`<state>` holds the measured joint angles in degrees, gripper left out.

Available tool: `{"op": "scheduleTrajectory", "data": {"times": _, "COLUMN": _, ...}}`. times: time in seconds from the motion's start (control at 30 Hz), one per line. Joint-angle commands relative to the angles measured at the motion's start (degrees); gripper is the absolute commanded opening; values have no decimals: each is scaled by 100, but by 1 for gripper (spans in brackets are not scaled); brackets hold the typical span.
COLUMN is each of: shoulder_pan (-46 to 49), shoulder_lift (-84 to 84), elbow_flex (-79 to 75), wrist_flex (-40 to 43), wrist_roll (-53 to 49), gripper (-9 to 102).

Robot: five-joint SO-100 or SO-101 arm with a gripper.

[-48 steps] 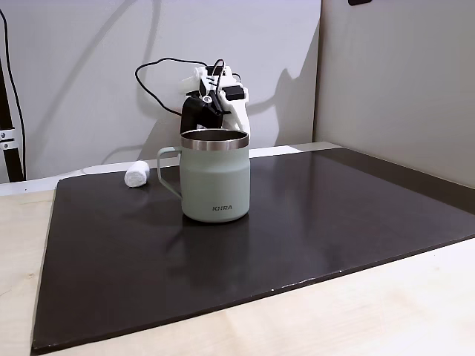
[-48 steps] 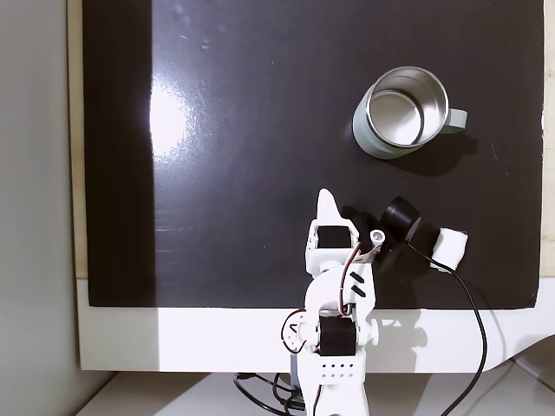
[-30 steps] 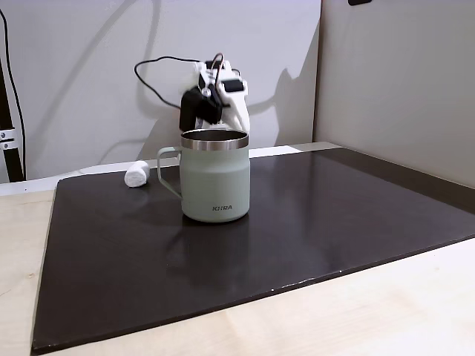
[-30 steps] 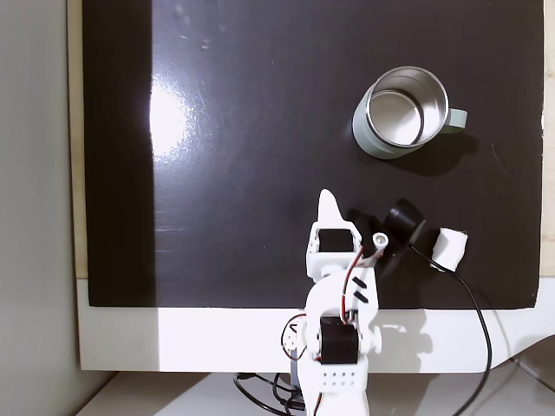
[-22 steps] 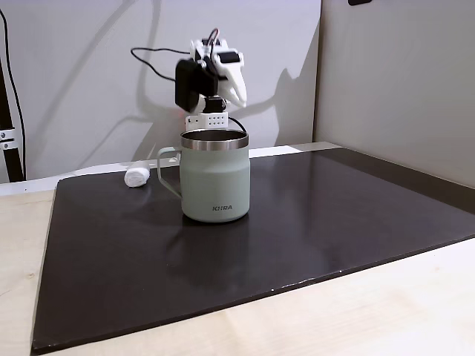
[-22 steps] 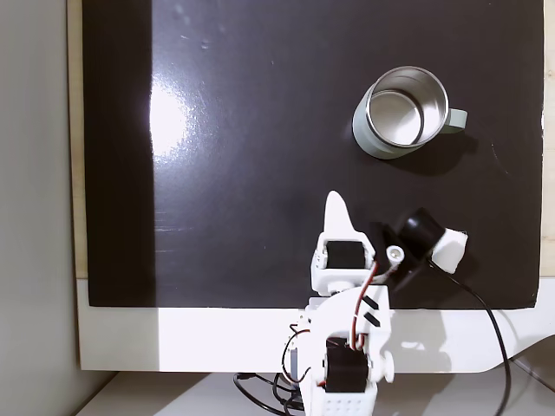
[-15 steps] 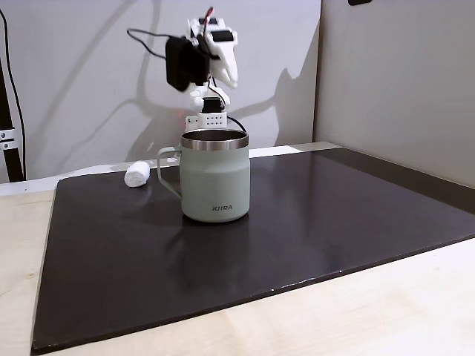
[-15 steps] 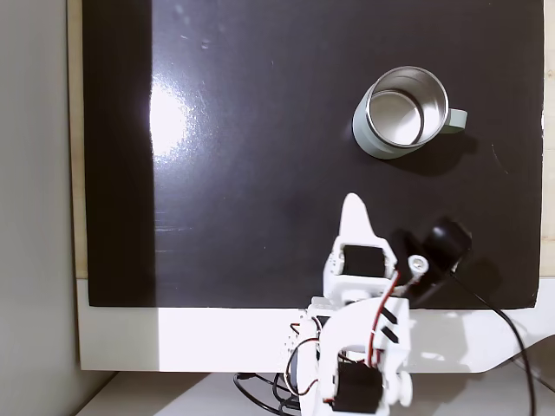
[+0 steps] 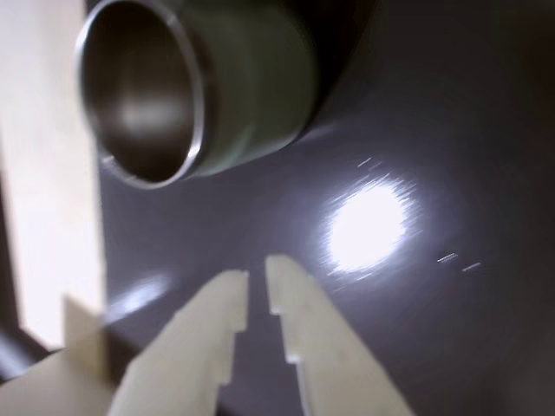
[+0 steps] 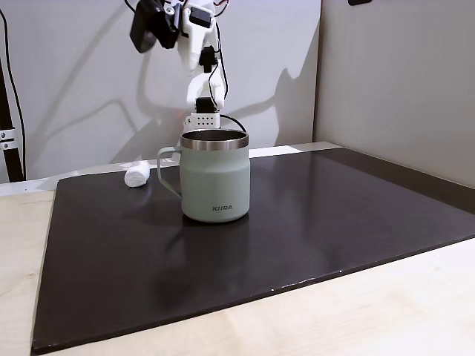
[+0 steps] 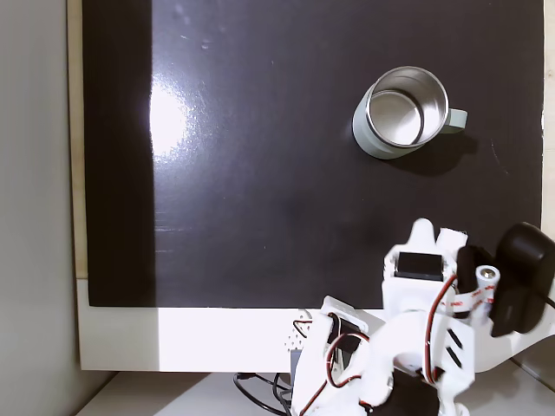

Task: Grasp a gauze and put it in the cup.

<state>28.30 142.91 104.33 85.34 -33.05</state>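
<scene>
Arm has swung up high and toward the gauze (image 10: 136,176) side, which lies untouched on the dark mat (image 10: 297,222) near the mug (image 10: 215,178) handle, pincer (image 9: 256,282) narrow with nothing held, so the grasp hasn't started.

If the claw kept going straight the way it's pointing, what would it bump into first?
Probably the dark glossy mat. In the wrist view the white plastic claw points at bare mat below the pale green metal cup, though depth is hard to judge. The small white gauze roll lies elsewhere.
</scene>
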Motion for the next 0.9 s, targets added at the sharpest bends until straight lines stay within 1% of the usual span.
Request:
{"op": "scheduleTrajectory", "data": {"times": 0.0, "shoulder_pan": 466, "shoulder_lift": -79, "elbow_flex": -378, "wrist_flex": 264, "wrist_roll": -1143, "gripper": 4}}
{"op": "scheduleTrajectory", "data": {"times": 0.17, "shoulder_pan": 1213, "shoulder_lift": -712, "elbow_flex": -712, "wrist_flex": 642, "wrist_roll": -2593, "gripper": 9}}
{"op": "scheduleTrajectory", "data": {"times": 0.37, "shoulder_pan": 2074, "shoulder_lift": -2250, "elbow_flex": -1767, "wrist_flex": 1336, "wrist_roll": -4069, "gripper": 18}}
{"op": "scheduleTrajectory", "data": {"times": 0.47, "shoulder_pan": 2443, "shoulder_lift": -2672, "elbow_flex": -1881, "wrist_flex": 1354, "wrist_roll": -4729, "gripper": 23}}
{"op": "scheduleTrajectory", "data": {"times": 0.6, "shoulder_pan": 2786, "shoulder_lift": -2971, "elbow_flex": -1854, "wrist_flex": 1371, "wrist_roll": -5440, "gripper": 28}}
{"op": "scheduleTrajectory", "data": {"times": 0.73, "shoulder_pan": 3076, "shoulder_lift": -3199, "elbow_flex": -1705, "wrist_flex": 1389, "wrist_roll": -6249, "gripper": 31}}
{"op": "scheduleTrajectory", "data": {"times": 0.87, "shoulder_pan": 3173, "shoulder_lift": -3674, "elbow_flex": -1758, "wrist_flex": 1389, "wrist_roll": -6601, "gripper": 31}}
